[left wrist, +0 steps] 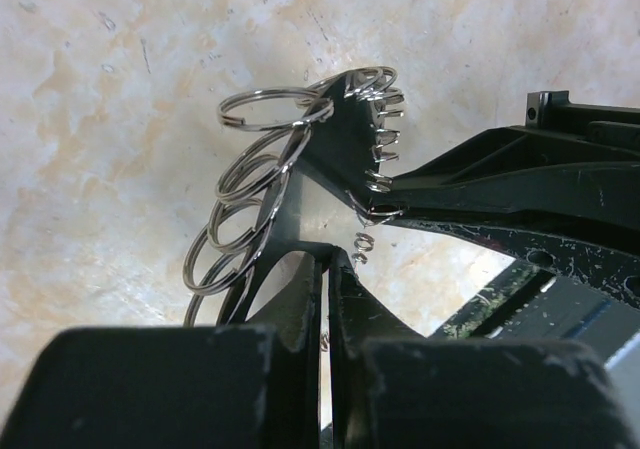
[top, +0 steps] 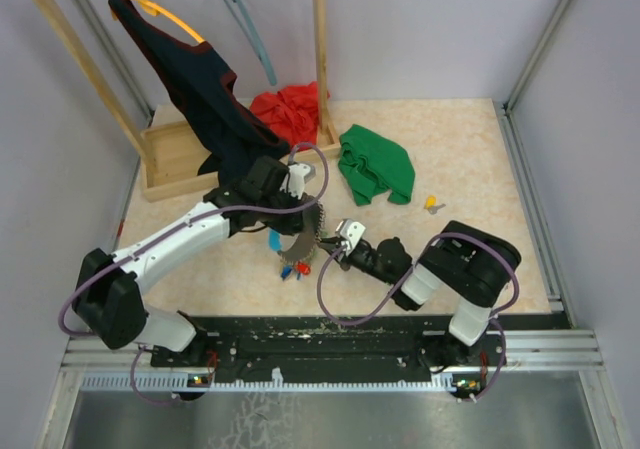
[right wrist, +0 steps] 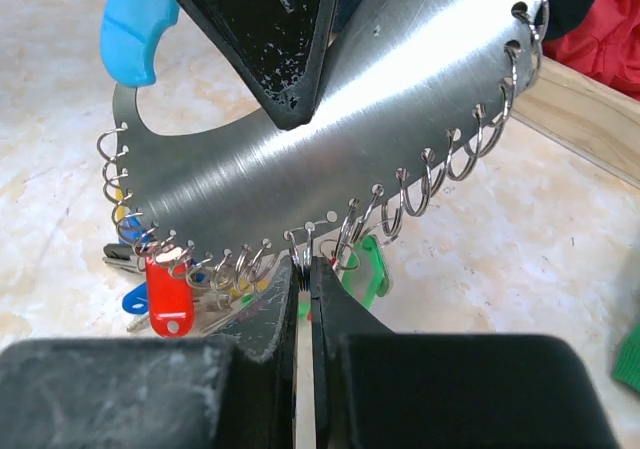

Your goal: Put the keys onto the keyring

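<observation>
The keyring (right wrist: 330,159) is a silver crescent plate with a light-blue plastic segment (right wrist: 138,24) and small split rings (left wrist: 260,169) along its edge. It hangs above the table in mid-scene (top: 303,237). My left gripper (left wrist: 333,254) is shut on the plate's inner edge, and its fingers (right wrist: 280,39) come in from above in the right wrist view. My right gripper (right wrist: 305,261) is shut on one small split ring at the plate's lower edge. Keys with red (right wrist: 168,294), blue and green (right wrist: 370,269) tags hang from the rings. A yellow-tagged key (top: 432,205) lies on the table to the right.
A green cloth (top: 375,164) lies behind the grippers and a red cloth (top: 290,109) sits by the wooden rack base (top: 175,159). A dark garment (top: 195,79) hangs from the rack over the left arm. The table's front edge runs just behind the arm bases.
</observation>
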